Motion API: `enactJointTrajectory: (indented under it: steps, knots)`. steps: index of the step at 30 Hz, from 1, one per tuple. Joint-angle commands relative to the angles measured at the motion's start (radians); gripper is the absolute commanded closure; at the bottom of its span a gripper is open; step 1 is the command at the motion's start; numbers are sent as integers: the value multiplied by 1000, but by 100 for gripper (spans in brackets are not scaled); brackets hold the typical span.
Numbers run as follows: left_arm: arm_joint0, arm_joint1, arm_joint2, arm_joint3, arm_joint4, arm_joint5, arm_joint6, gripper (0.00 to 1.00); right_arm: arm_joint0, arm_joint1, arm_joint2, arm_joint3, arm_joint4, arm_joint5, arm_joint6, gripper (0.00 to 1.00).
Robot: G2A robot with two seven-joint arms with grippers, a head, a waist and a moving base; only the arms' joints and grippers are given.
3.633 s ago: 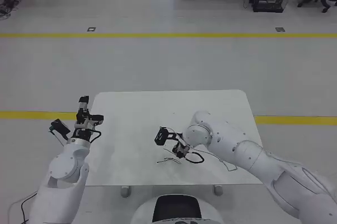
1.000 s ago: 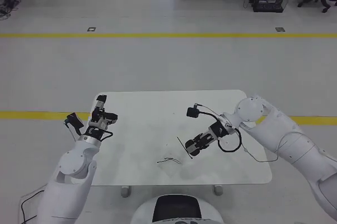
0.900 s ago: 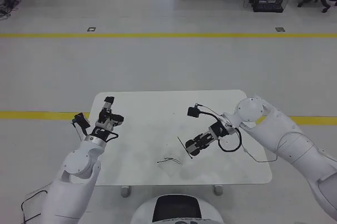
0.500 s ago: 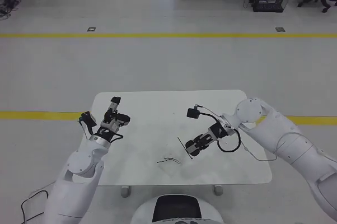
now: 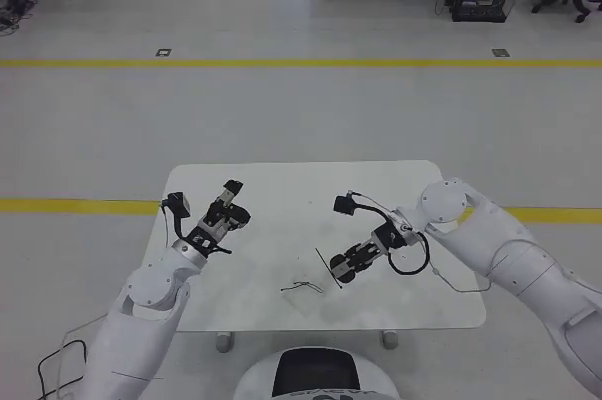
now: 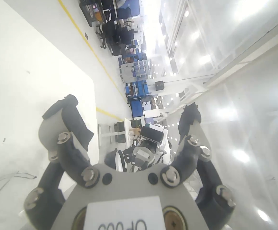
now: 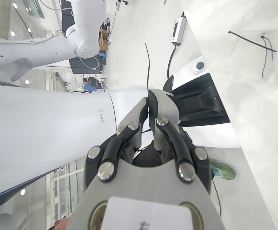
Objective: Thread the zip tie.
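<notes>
The step in hand seems to be bringing the two ends of the zip tie (image 7: 148,72) together. The loose ties (image 5: 301,288) that lie on the desk (image 5: 281,185), nearest to the robot, are better left alone, since the work is with the tie already gripped. To do the step well, the right jaws need a firm pinch and a steady wrist, with the free end turned to where the other arm can meet it. The left jaws should come in wide and close only when the strip lies truly between them, because so thin a strip probably bends and slips easily.

The zip tie is held off the desk. The right jaws are pressed together on it, and a long thin part sticks out beyond their tips. Which end carries the head cannot be told. Farther off, the left jaws are spread and empty above the left part of the desk, well apart from the tie.
</notes>
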Motion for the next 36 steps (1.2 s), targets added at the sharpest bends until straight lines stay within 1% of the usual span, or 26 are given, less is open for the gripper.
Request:
enactJointTrajectory:
  steps: [1, 2, 3, 4, 7, 9, 14, 15, 16, 22, 24, 25, 26, 27, 29, 31, 32, 34, 36]
  knots:
    - [-15, 1, 8, 15, -24, -11, -71, 0, -12, -1, 1, -6, -1, 0, -19, 100]
    - [-23, 3, 7, 20, -22, -31, -98, 0, -18, -2, 4, -16, 8, 0, -8, 100]
    - [-30, 5, 10, 23, -16, -50, -142, 0, -25, -2, 9, -16, 27, 0, 0, 100]
    - [-37, 7, 9, 36, -19, -64, -178, 0, -28, -2, 13, -12, 32, 0, 0, 100]
    - [-62, 12, 11, 64, -41, -85, -277, 0, -31, -3, 6, -14, 37, 0, 0, 100]
    - [-80, 15, 19, 83, -52, -88, -337, 0, -29, -4, -5, -9, 41, 0, 0, 100]
    - [-108, 17, 47, 122, -54, -95, -403, 0, -16, -7, -37, 12, 64, 0, 0, 100]
    - [-112, 17, 66, 123, -61, -106, -443, 0, -12, -8, -44, 14, 65, 0, 0, 100]
    - [-118, 19, 74, 129, -45, -125, -476, 0, -12, -8, -44, 14, 65, 0, 0, 100]
    - [-118, 19, 74, 129, -45, -125, -476, 0, -12, -8, -44, 14, 65, 0, 0, 100]
    - [-119, 19, 80, 122, -37, -124, -478, 0, -12, -8, -44, 14, 65, 0, 0, 100]
    - [-121, 20, 85, 119, -46, -126, -500, 0, -12, -8, -44, 14, 65, 0, 0, 100]
    - [-126, 22, 83, 125, -61, -134, -521, 0, -27, -9, -41, 4, 78, 0, -16, 100]
    - [-130, 23, 85, 130, -67, -138, -542, 0, -33, -9, -38, 4, 81, 0, -4, 100]
    - [-145, 25, 95, 143, -100, -135, -607, 0, -39, -11, -31, 4, 82, 0, 0, 100]
    - [-158, 26, 110, 150, -134, -124, -667, 0, -41, -12, -34, 2, 89, 0, 0, 100]
    - [-167, 28, 112, 160, -141, -122, -678, 0, -41, -13, -37, 5, 93, 0, 0, 100]
    - [-173, 27, 124, 170, -151, -109, -675, 0, -38, -15, -44, 4, 105, 0, 0, 100]
    - [-182, 28, 137, 183, -127, -108, -668, 0, -33, -17, -55, 3, 114, 0, 0, 100]
